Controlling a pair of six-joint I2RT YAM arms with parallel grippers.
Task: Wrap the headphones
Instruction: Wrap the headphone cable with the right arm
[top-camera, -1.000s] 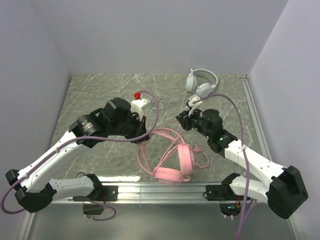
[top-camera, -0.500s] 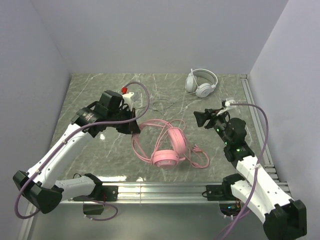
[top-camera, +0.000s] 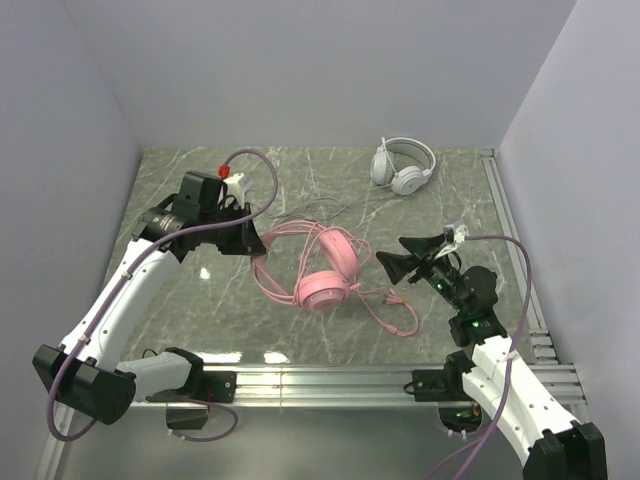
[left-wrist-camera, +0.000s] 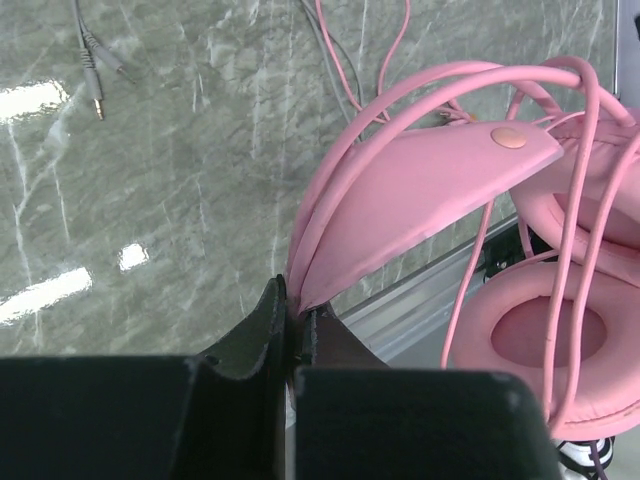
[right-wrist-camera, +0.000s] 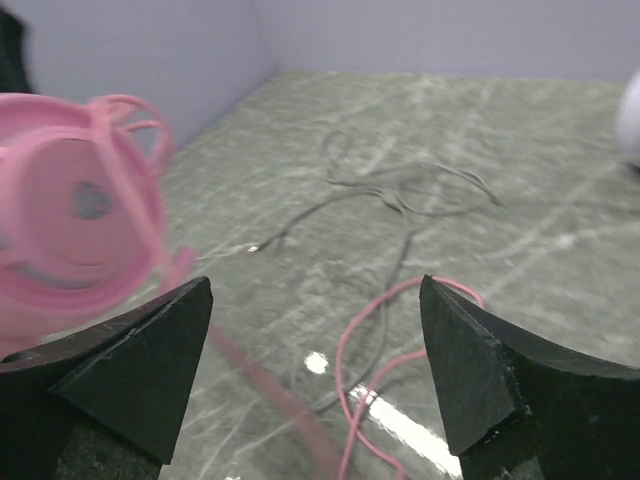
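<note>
The pink headphones (top-camera: 325, 268) hang tilted over the middle of the table, with their pink cable (top-camera: 396, 306) looped round the headband and trailing to the right. My left gripper (top-camera: 255, 240) is shut on the end of the pink headband (left-wrist-camera: 430, 185), at the jaws (left-wrist-camera: 295, 312). An ear cup (left-wrist-camera: 530, 340) hangs below it. My right gripper (top-camera: 402, 252) is open, just right of the pink headphones and holding nothing. In the right wrist view the ear cup (right-wrist-camera: 80, 220) is at the left, and pink cable (right-wrist-camera: 380, 340) lies between the wide-open right gripper (right-wrist-camera: 315, 290).
The white headphones (top-camera: 403, 165) lie at the back right, their thin dark cable (top-camera: 340, 210) running across the table towards the middle (right-wrist-camera: 400, 200). Two grey jack plugs (left-wrist-camera: 95, 65) lie on the marble. A metal rail (top-camera: 330, 378) lines the near edge.
My right gripper opened, let go and drew back to the right and towards the near edge. My left arm carried the pink headphones left and towards the back.
</note>
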